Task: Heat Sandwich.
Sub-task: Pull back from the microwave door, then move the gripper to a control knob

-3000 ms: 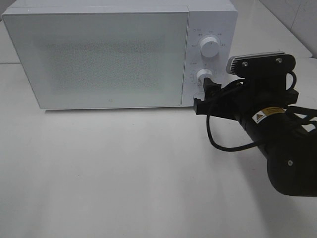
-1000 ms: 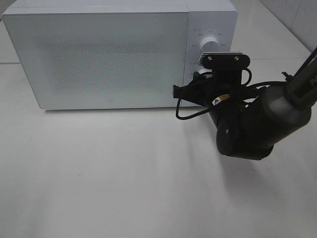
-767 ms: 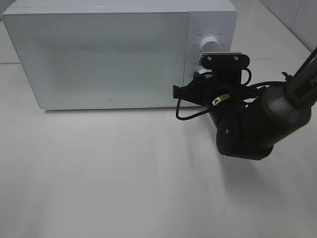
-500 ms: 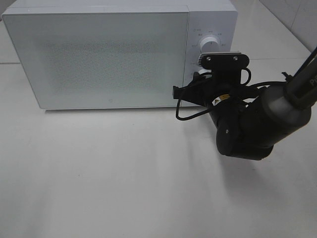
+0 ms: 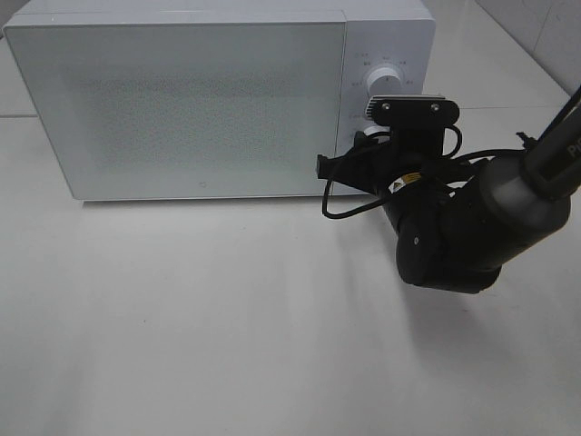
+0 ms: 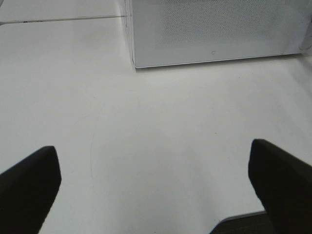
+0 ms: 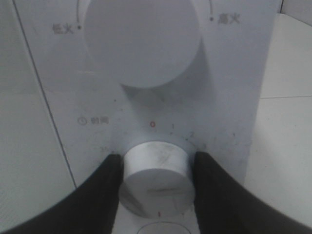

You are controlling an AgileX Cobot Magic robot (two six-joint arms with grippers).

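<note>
The sandwich is out of view. The white microwave [image 5: 182,100] stands at the back of the table with its door closed. My right gripper [image 5: 368,150] reaches its control panel. In the right wrist view my right gripper [image 7: 157,168] is shut on the lower knob [image 7: 156,178], with one black finger [image 7: 109,180] on each side of it. The larger upper knob [image 7: 141,39] [image 5: 386,84] is untouched. My left gripper [image 6: 156,195] is open above bare table in front of the microwave [image 6: 214,29], with nothing between its fingers [image 6: 29,185]. It does not show in the exterior high view.
The white table [image 5: 182,318] stretches out in front of the microwave. The right arm's black body [image 5: 454,227] and a looped cable [image 5: 349,209] hang before the microwave's lower right corner. A tiled wall [image 5: 545,27] rises at the back right.
Since three seconds ago my right gripper has moved in to the lower knob and the arm has shifted left. Over the last second nothing has moved.
</note>
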